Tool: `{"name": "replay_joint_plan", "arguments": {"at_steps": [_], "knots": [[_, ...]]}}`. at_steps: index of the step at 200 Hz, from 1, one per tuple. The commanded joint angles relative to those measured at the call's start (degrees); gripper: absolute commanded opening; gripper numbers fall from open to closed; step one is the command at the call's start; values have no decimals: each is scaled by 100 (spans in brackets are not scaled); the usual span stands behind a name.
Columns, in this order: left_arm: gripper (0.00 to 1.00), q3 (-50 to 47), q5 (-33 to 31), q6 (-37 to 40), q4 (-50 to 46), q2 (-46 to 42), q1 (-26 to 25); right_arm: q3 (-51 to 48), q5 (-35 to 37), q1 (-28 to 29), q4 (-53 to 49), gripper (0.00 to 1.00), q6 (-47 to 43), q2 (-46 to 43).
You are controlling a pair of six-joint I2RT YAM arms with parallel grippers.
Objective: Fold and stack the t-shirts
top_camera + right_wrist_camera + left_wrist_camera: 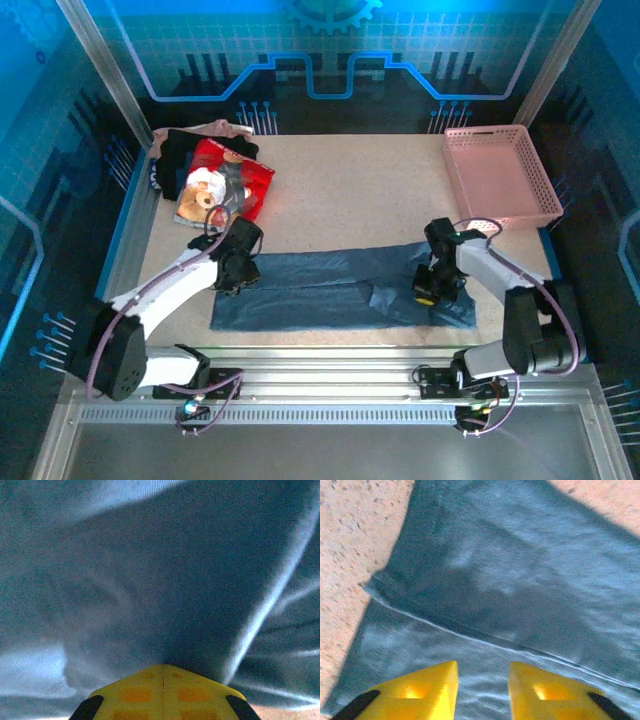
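Blue shirt (330, 292), soft knit in a long folded band on the speckled table (350, 190), is pinched by right fingers (135, 695); left fingers (420, 695) parted.

Speckled beige tabletop (360, 195); blue-lit circuit-pattern walls (420, 40); aluminium rail (330, 375) along near edge.

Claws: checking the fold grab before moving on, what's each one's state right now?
Left claw: open, over the slate-blue t-shirt.
Right claw: closed, pinching that same t-shirt.
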Motion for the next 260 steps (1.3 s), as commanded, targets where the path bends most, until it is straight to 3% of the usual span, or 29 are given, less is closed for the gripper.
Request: {"name": "replay_joint_plan", "arguments": {"at_steps": [1, 34, 92, 129, 152, 171, 229, 249, 260], "knots": [[27, 427, -352, 500, -71, 770, 140, 91, 229, 26, 431, 9, 515, 460], [22, 604, -171, 589, 29, 1595, 134, 932, 475, 143, 441, 7, 779, 1543], [24, 145, 590, 543, 162, 1284, 126, 4022, 633, 225, -513, 7, 744, 3835], [26, -314, 1183, 251, 303, 1090, 44, 6914, 882, 189, -1446, 9, 434, 5567], [29, -120, 1419, 58, 384, 1189, -425, 9475, 878, 121, -2233, 12, 47, 6955], [29, 154, 1854, -220, 688, 1671, -838, 11001, 343, 76, -1990, 16, -134, 7854], [29, 1534, 2728, -1014, 1562, 2986, -2058, 11016, -1291, -128, 327, 36, 368, 7933], [29, 1986, 2993, -1165, 1728, 3364, -2355, 11379, -1637, -201, 675, 53, 355, 7907], [29, 2099, 3125, -1287, 1847, 3471, -2480, 11508, -1808, -250, 737, 56, 268, 7821]]}}
